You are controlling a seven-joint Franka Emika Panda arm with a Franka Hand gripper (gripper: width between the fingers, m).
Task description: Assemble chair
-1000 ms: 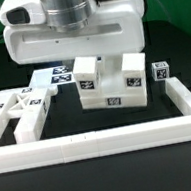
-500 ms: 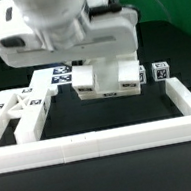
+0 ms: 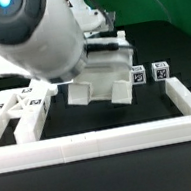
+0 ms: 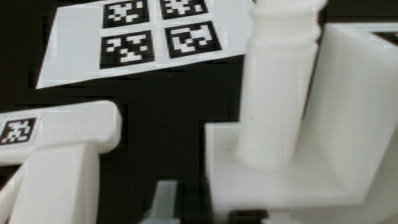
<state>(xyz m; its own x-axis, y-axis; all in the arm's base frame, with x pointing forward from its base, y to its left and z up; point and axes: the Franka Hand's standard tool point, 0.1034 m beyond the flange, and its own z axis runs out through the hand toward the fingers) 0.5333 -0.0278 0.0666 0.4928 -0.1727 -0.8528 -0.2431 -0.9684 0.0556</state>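
The black table (image 3: 108,177) is seen below. The chair piece (image 3: 106,79) in the middle is tipped. The gripper (image 4: 166,205) is clenched shut. The piece should be turned slowly.

The black table (image 3: 108,177) bears a white border rail (image 3: 101,140), chair pieces (image 3: 15,113) and the marker board (image 4: 143,35).

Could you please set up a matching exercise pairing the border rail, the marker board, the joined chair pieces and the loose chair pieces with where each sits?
1. border rail
2. marker board
3. joined chair pieces
4. loose chair pieces

A. tilted beneath the arm
B. at the exterior view's left
C. lying flat, four tags showing
D. across the front of the exterior view

Pairs: 1-D, 2-C, 3-A, 4-B
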